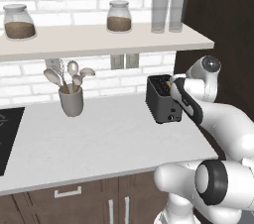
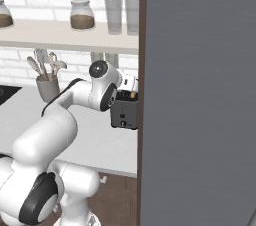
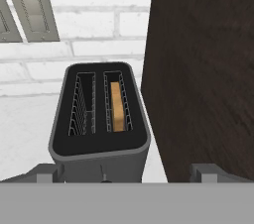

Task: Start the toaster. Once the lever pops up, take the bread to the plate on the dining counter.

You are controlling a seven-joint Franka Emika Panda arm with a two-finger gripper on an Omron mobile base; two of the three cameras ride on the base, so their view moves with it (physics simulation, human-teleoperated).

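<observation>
The small black boxy toaster [image 1: 161, 100] stands on the pale worktop surface [image 1: 99, 143], near its right end and just beside a dark wood cabinet panel [image 3: 203, 69]. A golden-tan bread slice [image 3: 117, 106] sits low in its right slot. The dark fingers [image 3: 213, 172] are spread wide, one on each side of the toaster's near end, pinching nothing. A grey utensil cup [image 1: 71, 101] stands well apart to the left.
</observation>
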